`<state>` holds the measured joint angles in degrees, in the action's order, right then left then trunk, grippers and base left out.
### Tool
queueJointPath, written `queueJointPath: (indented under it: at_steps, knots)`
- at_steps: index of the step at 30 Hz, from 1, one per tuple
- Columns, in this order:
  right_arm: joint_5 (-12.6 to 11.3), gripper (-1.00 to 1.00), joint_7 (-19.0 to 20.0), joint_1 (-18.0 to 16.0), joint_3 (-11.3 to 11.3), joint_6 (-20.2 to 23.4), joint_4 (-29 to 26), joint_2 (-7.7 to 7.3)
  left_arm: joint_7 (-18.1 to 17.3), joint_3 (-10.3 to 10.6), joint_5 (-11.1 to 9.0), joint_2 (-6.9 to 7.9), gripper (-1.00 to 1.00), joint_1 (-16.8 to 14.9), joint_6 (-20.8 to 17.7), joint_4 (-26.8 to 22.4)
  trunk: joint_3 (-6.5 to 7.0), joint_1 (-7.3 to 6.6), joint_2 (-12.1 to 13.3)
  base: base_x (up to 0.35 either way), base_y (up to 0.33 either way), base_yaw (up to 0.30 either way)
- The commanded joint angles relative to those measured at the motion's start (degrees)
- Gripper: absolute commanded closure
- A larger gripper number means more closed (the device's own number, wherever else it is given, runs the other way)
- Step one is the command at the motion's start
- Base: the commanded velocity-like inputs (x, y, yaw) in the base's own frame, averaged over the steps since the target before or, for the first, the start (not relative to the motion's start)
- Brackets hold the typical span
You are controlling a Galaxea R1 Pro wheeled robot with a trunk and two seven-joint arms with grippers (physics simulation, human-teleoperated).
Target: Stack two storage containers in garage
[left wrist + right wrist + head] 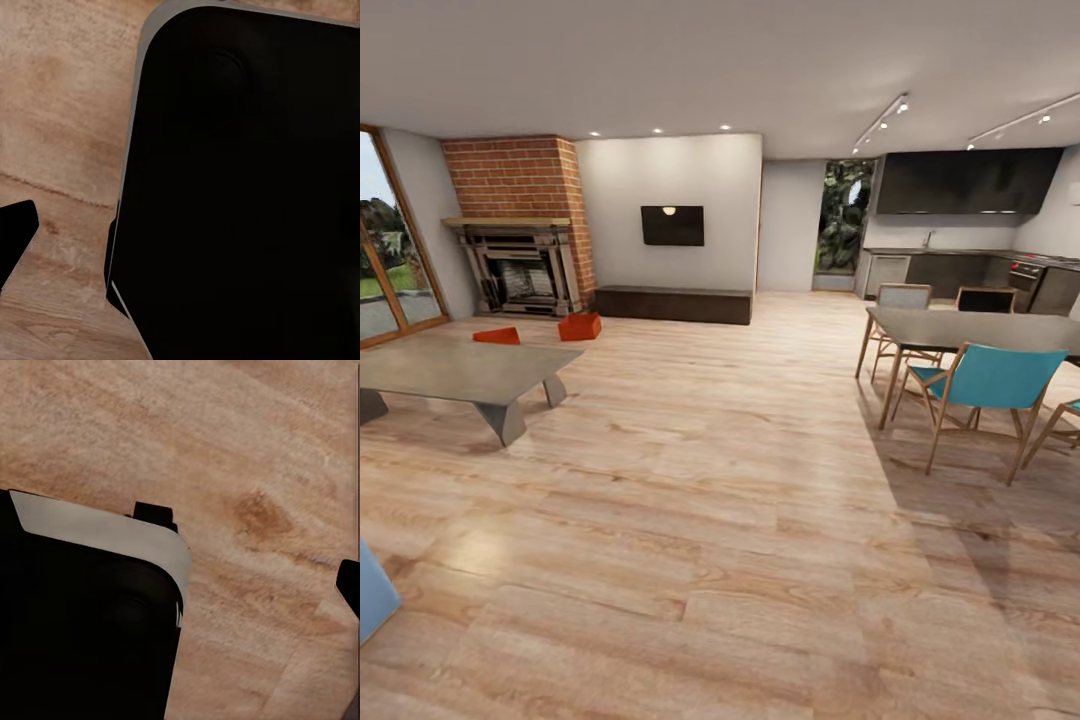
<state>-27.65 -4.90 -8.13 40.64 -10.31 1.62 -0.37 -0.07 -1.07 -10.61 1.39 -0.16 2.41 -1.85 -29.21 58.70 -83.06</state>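
The living room was seen from the head camera across a light wood plank floor (690, 520). Two orange-red storage containers (579, 326) were set on that floor at about ten o'clock, in front of a brick fireplace (520, 265). The second container (497, 336) lay just beside the first, partly hidden behind the far edge of a low grey coffee table (455, 368). A dark wall screen (672, 225) was mounted at twelve o'clock above a long dark low cabinet (674, 304). At three o'clock a dining table (970, 328) was ringed by chairs, the nearest a teal chair (990, 385). A dark kitchen was visible at about one o'clock. Wood-framed glass doors (385, 250) were seen at nine o'clock. In both wrist views, plank flooring and a black robot body part (247, 195) were shown. How far either arm's jaws were open could not be told.
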Motion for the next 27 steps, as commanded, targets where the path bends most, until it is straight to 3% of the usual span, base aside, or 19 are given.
queueJointPath:
  at_steps: [1, 27]
  knots:
    - [-0.4, -1.00, 0.0, 0.0, 0.5, -0.3, 0.1, 0.03, 0.1, -0.1, -0.3, 0.00, -1.00, 0.0, 0.1, 0.0, -0.05, 0.03, 0.0, 0.322, 0.000, 0.000]
    - [-0.5, -1.00, 0.0, 0.0, 0.4, -0.3, 0.1, 0.02, 0.2, -0.1, -0.3, 0.00, -1.00, 0.0, 0.1, 0.0, -0.05, 0.03, 0.0, 0.322, 0.000, 0.000]
